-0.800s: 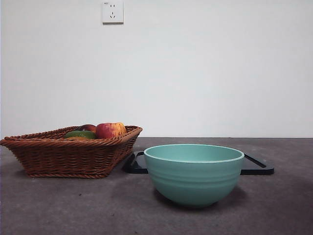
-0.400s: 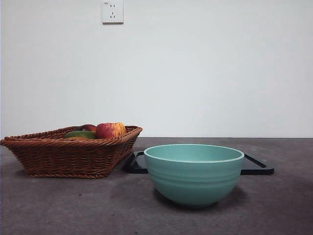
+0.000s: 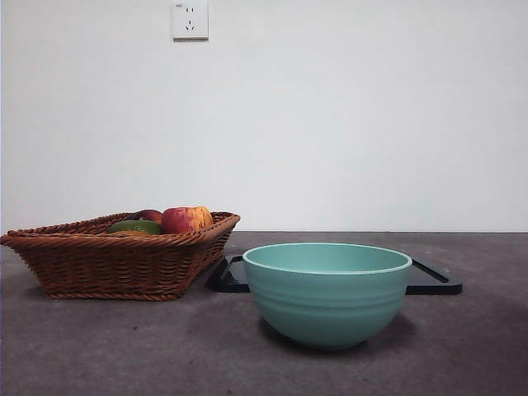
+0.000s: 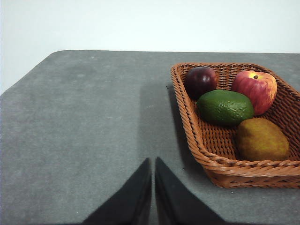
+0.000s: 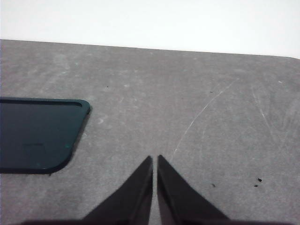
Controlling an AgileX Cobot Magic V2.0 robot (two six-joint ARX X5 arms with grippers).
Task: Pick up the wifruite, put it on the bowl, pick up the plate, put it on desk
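Observation:
The brown oval wifruite lies in the wicker basket, in its corner nearest the left wrist camera; only its top shows in the front view. The teal bowl stands empty on the desk at the front centre. A flat black tray lies behind the bowl and also shows in the right wrist view. My left gripper is shut and empty over bare desk beside the basket. My right gripper is shut and empty over bare desk beside the tray. Neither arm shows in the front view.
The basket stands at the left of the front view. It also holds a red-yellow apple, a green fruit and a dark red fruit. A wall socket is on the white wall behind.

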